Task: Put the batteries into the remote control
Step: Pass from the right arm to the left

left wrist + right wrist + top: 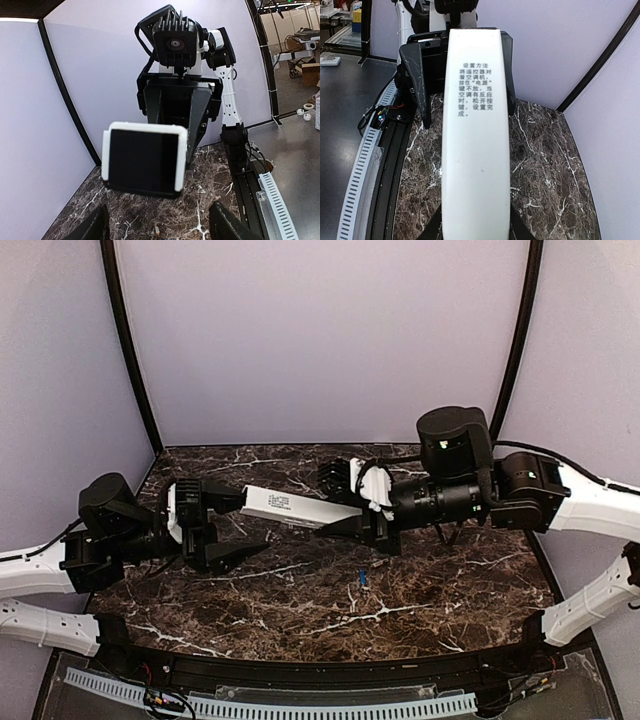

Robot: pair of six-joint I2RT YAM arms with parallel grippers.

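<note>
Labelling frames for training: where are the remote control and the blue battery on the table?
remote control (300, 508), top external view, middle of its white body.
battery (358, 578), top external view, its blue casing.

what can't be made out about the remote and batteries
- Loaded or not: right wrist view shows only the remote control's printed face, left wrist view its black end.
- Battery count: top view shows one blue speck on the table, too small to judge.
- Right gripper's grip: cut off by right wrist view's bottom edge.

The slim white rectangular plastic remote control (476, 150) has a smooth, faintly glossy shell, and its black end face (144, 161) looks matt. The dark brown, white-veined marble-look tabletop (420, 590) is smooth and polished; the pale lilac wall panels (320, 340) look matt.
</note>
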